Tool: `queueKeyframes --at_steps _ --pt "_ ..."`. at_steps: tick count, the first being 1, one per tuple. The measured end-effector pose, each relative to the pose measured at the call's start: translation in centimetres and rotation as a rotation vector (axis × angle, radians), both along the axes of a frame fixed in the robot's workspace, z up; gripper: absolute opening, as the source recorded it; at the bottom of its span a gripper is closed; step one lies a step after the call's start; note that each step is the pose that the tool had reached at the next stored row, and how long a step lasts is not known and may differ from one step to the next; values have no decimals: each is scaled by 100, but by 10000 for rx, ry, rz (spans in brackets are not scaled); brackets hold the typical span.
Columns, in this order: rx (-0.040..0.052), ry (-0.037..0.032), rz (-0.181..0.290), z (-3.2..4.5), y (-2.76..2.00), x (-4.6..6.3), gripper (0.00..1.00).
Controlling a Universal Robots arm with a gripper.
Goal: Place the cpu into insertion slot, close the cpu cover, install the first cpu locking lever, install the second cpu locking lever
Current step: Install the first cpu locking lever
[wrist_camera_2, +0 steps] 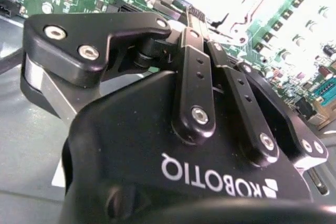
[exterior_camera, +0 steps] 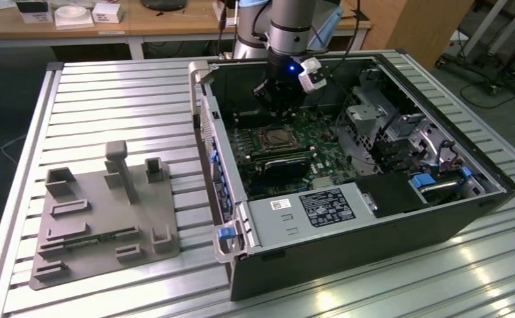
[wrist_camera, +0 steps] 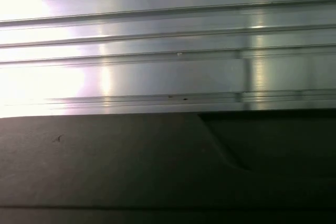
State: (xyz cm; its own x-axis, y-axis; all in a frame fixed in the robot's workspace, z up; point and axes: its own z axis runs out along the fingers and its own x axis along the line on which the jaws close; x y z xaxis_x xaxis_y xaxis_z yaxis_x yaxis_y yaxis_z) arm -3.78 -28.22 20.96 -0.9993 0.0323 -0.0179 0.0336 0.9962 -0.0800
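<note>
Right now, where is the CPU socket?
In the exterior view, the socket sits on the green board inside the open case, close beneath the gripper and toward the case wall on the exterior view's left.

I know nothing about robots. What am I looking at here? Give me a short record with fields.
surface: silver slatted aluminium table
workpiece: open black computer case lying on its side, green circuit board exposed
target: square dark insertion slot with a silvery rim, on the board
gripper: black gripper reaching down inside the case, close to the slot; contact cannot be told
chip in slot: cannot tell
aside: grey moulded holder tray on the table, at the exterior view's left of the case
</note>
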Motion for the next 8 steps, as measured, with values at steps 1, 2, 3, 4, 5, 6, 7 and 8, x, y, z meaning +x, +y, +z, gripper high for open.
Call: queueKeyframes --at_steps 1,2,3,4,5,6,7,8 --pt "5 -6 0 6 1 1 10" --pt "4 -6 1 21 1 1 10" --pt "7 -2 1 41 2 1 10" --pt "19 -9 0 56 4 3 10" --pt "18 -12 0 69 5 3 10" --pt "9 -7 0 83 1 2 10" --pt "16 -6 1 88 -6 1 10" --pt "42 -5 0 89 -15 1 10"
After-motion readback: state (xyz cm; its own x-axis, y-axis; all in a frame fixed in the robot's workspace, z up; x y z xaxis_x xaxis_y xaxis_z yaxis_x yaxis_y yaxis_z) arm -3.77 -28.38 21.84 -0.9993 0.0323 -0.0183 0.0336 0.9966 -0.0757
